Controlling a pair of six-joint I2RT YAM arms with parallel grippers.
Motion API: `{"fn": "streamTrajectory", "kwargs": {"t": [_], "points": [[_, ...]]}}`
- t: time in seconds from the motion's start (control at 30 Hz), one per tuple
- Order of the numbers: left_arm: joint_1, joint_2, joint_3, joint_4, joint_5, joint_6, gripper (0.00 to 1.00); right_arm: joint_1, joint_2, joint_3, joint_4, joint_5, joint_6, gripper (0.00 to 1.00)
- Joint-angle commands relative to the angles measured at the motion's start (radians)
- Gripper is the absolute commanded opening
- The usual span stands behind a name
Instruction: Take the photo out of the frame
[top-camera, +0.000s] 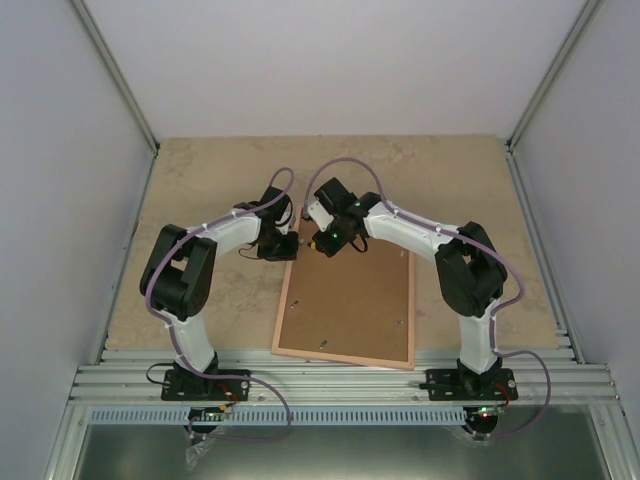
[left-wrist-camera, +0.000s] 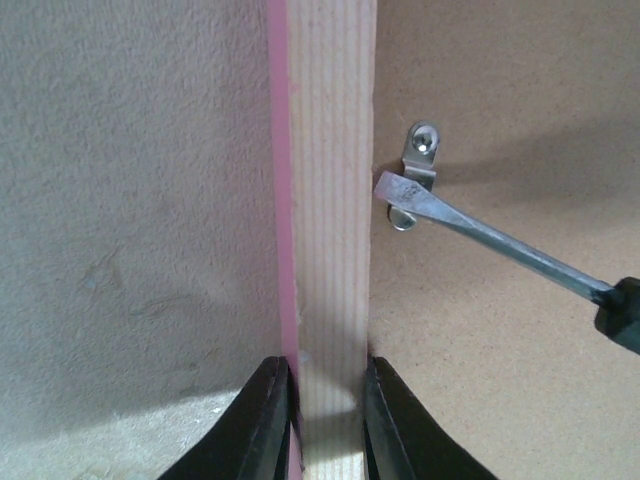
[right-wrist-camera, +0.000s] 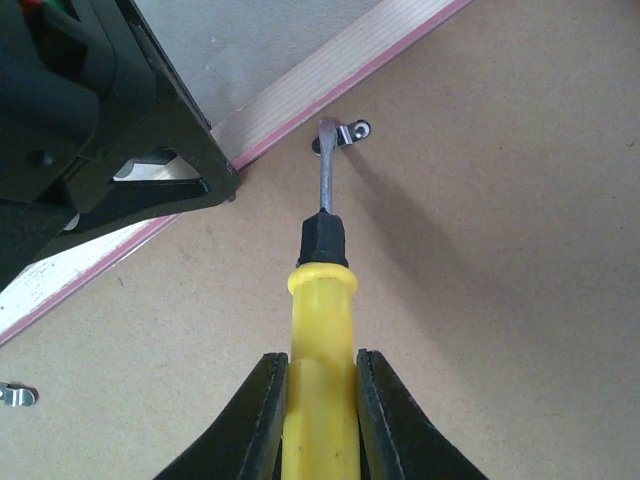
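Observation:
The frame (top-camera: 345, 355) lies face down on the table, tan wood rails around brown backing board. The photo is hidden under the board. My left gripper (left-wrist-camera: 328, 420) is shut on the frame's left rail (left-wrist-camera: 330, 200), one finger on the pink outer edge and one on the board side. My right gripper (right-wrist-camera: 322, 420) is shut on a yellow-handled screwdriver (right-wrist-camera: 320, 330). The screwdriver's flat tip (left-wrist-camera: 398, 190) rests against a small metal retaining clip (left-wrist-camera: 420, 160) by the rail. In the top view both grippers meet at the frame's far left corner (top-camera: 300, 245).
A second metal clip (right-wrist-camera: 15, 395) shows at the left edge of the right wrist view, and small clips sit on the backing board (top-camera: 325, 345). Grey enclosure walls (top-camera: 60, 150) bound the beige table. An aluminium rail (top-camera: 340, 380) runs along the near edge.

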Motion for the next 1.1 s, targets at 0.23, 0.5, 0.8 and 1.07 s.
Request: {"fn": "streamTrajectory", "kwargs": {"t": [0.23,0.5,0.8,1.07], "points": [[0.009,0.005,-0.018,0.015,-0.009,0.014,0.1,-0.006,0.041,0.009,-0.197,0.168,-0.01,0.0],[0.012,0.007,-0.02,0.015,-0.009,0.014,0.1,-0.001,0.039,0.023,-0.214,0.217,-0.011,0.01],[0.013,-0.001,-0.017,0.019,-0.014,0.006,0.12,0.0,-0.02,-0.003,-0.135,0.171,0.006,0.01],[0.016,-0.043,-0.015,0.036,0.0,-0.02,0.26,-0.002,-0.12,-0.092,0.027,0.099,0.048,0.0]]}}
